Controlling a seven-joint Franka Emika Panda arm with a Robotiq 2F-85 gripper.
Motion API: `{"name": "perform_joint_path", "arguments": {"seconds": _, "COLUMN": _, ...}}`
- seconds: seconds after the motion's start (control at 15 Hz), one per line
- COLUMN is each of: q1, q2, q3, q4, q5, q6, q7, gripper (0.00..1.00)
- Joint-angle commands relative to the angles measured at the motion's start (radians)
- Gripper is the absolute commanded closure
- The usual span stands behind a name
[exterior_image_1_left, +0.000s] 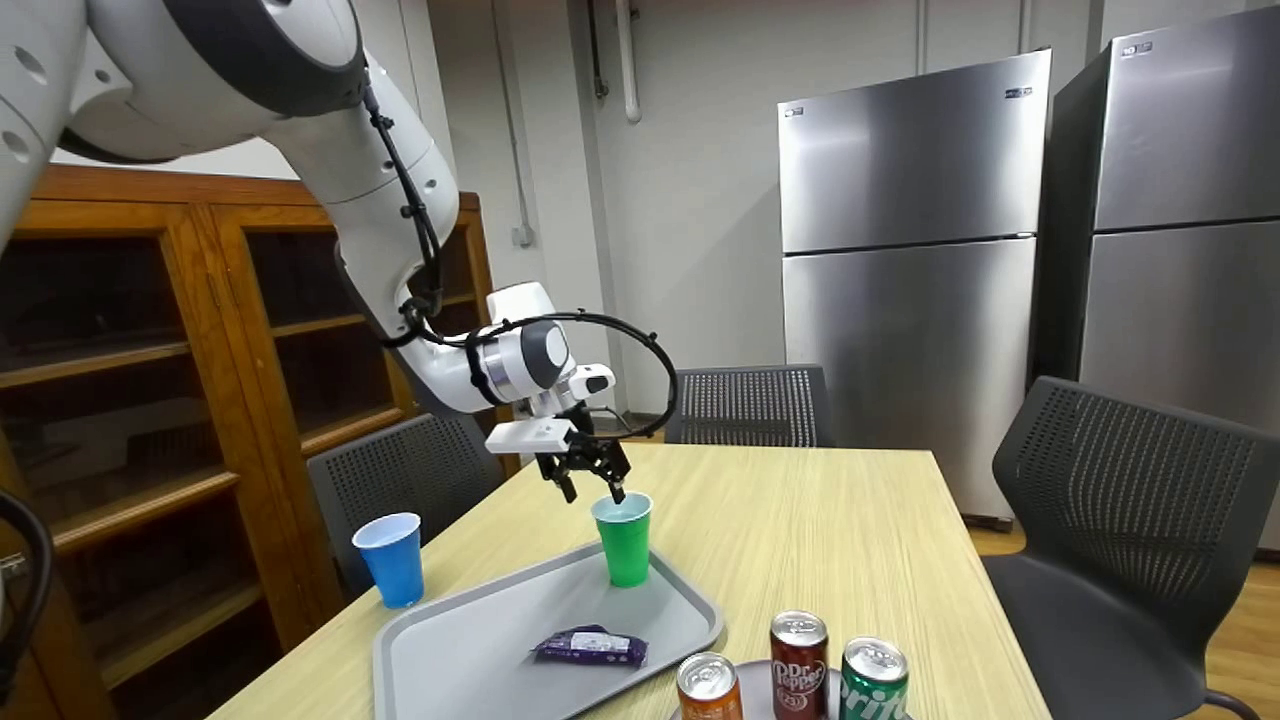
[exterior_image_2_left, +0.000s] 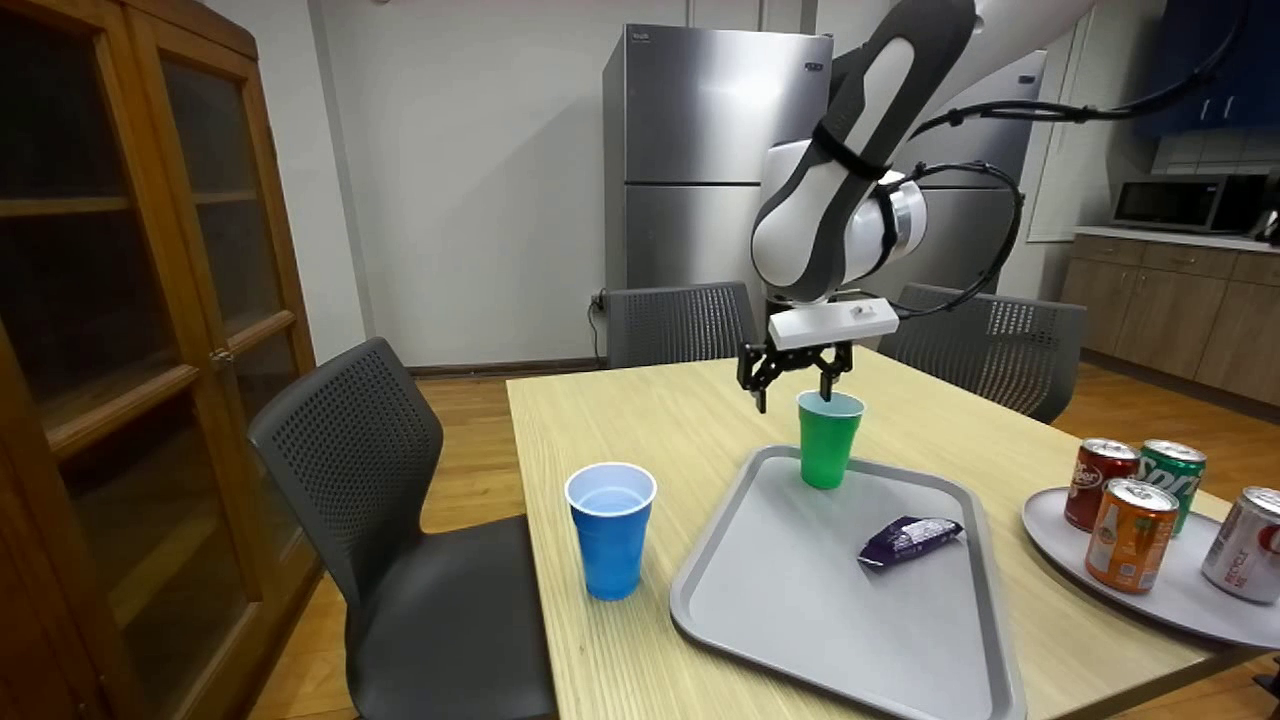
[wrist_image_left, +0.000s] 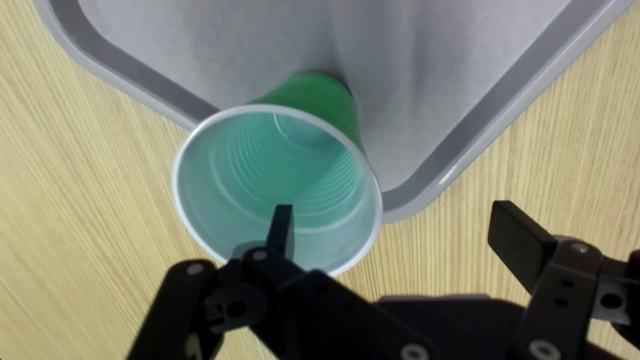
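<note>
Here, my fingers (wrist_image_left: 520, 245) stand wide apart, one overhanging the mouth of the green cup (exterior_image_2_left: 829, 450) beneath it on the tray (exterior_image_2_left: 800, 600), where a low sideways drift could catch its lip and topple it.

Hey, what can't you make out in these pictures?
Green cup: part of its rim, hidden by the hand in the wrist view.
Blue cup: inner bottom, hidden by its own wall in both exterior views.
Silver can: partly cut off by an exterior view's right edge.
Gray tray: partly cut off by an exterior view's bottom edge.
Purple packet: print too small in both exterior views.
</note>
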Motion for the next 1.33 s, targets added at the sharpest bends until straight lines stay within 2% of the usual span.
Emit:
{"name": "perform_joint_path", "arguments": {"seconds": 0.0, "q1": 0.026, "q2": 0.041, "q3": -0.024, "q4": 0.06, "q5": 0.007, "q6": -0.046, "q7": 0.024, "gripper": 0.0}}
{"name": "perform_joint_path", "arguments": {"seconds": 0.07, "q1": 0.028, "q2": 0.048, "q3": -0.027, "q4": 0.065, "q5": 0.007, "q6": -0.049, "q7": 0.024, "gripper": 0.0}}
{"name": "perform_joint_path", "arguments": {"seconds": 0.13, "q1": 0.03, "q2": 0.052, "q3": -0.029, "q4": 0.068, "q5": 0.005, "q6": -0.053, "q7": 0.023, "gripper": 0.19}}
{"name": "perform_joint_path", "arguments": {"seconds": 0.8, "q1": 0.058, "q2": 0.02, "q3": -0.036, "q4": 0.043, "q5": -0.008, "q6": -0.085, "q7": 0.026, "gripper": 0.97}}
{"name": "perform_joint_path", "arguments": {"seconds": 0.93, "q1": 0.067, "q2": 0.015, "q3": -0.043, "q4": 0.037, "q5": -0.011, "q6": -0.093, "q7": 0.034, "gripper": 1.0}}
{"name": "perform_joint_path", "arguments": {"seconds": 1.27, "q1": 0.094, "q2": -0.004, "q3": -0.065, "q4": 0.022, "q5": -0.023, "q6": -0.107, "q7": 0.067, "gripper": 0.99}}
